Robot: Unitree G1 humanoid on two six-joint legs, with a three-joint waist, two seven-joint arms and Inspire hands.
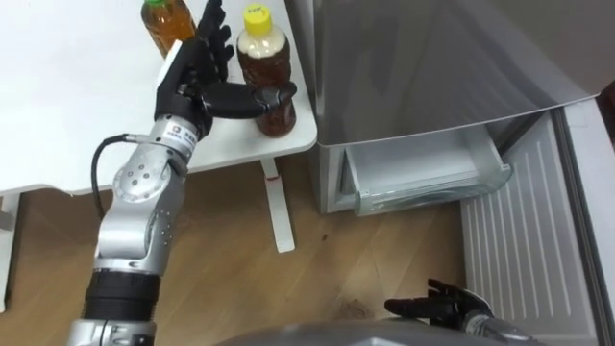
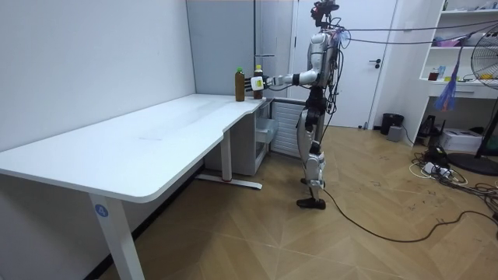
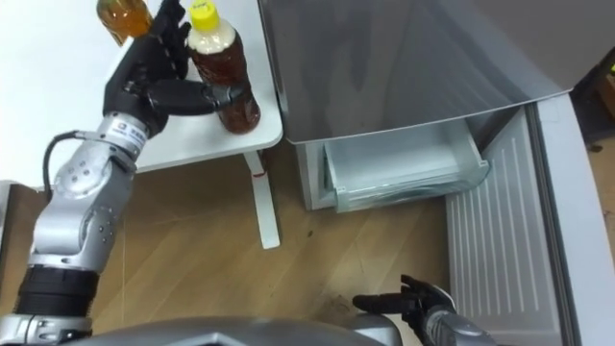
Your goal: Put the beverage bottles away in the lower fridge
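Where the white bench (image 1: 58,96) ends at its corner, two drinks are seen standing upright. An amber bottle (image 1: 168,27) is noted at the left, and just beside it a brown yellow-capped bottle (image 1: 264,62) near the edge. The left hand (image 1: 197,72) is set against the yellow-capped bottle, with its fingers straight and spread upward along the bottle's left side and its thumb laid across the front. To the right, the grey fridge (image 1: 432,67) is found with its lower door (image 1: 538,240) swung wide and a clear drawer (image 1: 423,178) pulled out, nothing visible inside. The right hand (image 1: 447,308) is recorded low before the door, fingers loosely extended, nothing held.
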